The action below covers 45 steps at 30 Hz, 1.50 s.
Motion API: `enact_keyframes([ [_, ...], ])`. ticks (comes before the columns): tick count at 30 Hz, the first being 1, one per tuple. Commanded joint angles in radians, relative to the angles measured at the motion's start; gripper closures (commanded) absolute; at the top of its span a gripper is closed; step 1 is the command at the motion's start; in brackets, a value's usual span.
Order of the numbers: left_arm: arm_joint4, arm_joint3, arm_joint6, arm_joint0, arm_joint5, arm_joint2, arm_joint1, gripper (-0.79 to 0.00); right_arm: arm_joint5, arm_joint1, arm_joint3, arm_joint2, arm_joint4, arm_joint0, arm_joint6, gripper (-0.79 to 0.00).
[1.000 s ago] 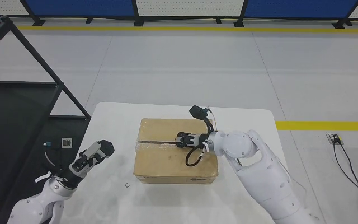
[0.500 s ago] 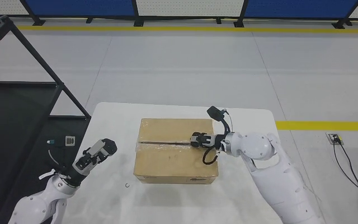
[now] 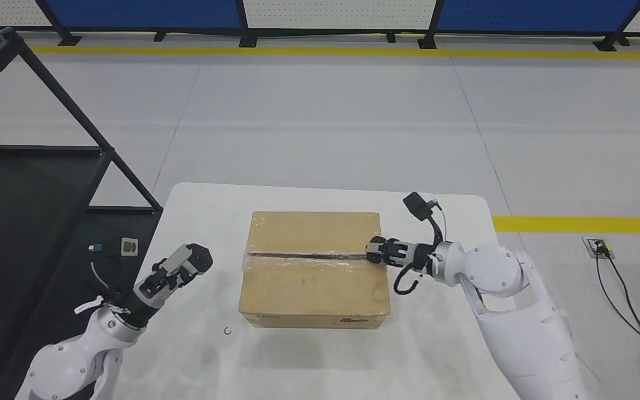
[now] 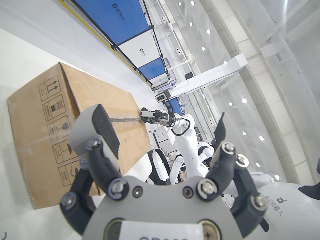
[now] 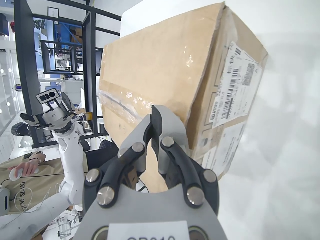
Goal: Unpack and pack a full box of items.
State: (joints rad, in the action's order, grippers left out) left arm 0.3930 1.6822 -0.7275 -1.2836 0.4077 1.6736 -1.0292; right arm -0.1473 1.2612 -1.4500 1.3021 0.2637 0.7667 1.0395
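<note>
A closed brown cardboard box (image 3: 313, 268) sits in the middle of the white table (image 3: 205, 215), its top seam covered with clear tape (image 5: 117, 101). My right gripper (image 3: 374, 250) is shut, its tips (image 5: 154, 123) at the right end of that seam, at the box's top edge. The same gripper (image 4: 146, 116) appears at the far end of the seam in the left wrist view. My left gripper (image 3: 190, 258) hangs open over the table left of the box (image 4: 50, 126), a gap away, with nothing between its fingers (image 4: 105, 126).
A white shipping label (image 5: 232, 86) is stuck on the box's right end face. A small dark hook-shaped bit (image 3: 228, 332) lies on the table near the box's front left corner. A black metal rack (image 3: 60, 160) stands left of the table.
My right gripper has slid rightward along the taped seam, from the middle of the box top to its right edge. The left gripper has barely shifted.
</note>
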Motion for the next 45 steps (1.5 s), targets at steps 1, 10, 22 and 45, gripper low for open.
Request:
enact_keyframes([
  [1,-0.004,0.001,0.001,0.003,-0.002,-0.002,0.0,-0.785,0.003,-0.004,0.006,0.011,-0.007,0.002,0.0,0.0],
  [10,-0.014,0.005,0.004,0.005,-0.008,-0.004,0.001,-0.785,0.026,-0.021,0.015,0.06,-0.039,0.028,-0.001,0.0],
  [22,-0.026,0.01,0.006,0.017,-0.02,-0.019,0.001,-0.785,0.054,-0.047,-0.03,0.139,-0.085,0.096,-0.02,0.0],
  [45,-0.029,-0.001,0.019,0.006,-0.026,-0.016,0.003,-0.785,0.135,-0.06,-0.083,0.093,-0.136,0.105,-0.102,0.0],
])
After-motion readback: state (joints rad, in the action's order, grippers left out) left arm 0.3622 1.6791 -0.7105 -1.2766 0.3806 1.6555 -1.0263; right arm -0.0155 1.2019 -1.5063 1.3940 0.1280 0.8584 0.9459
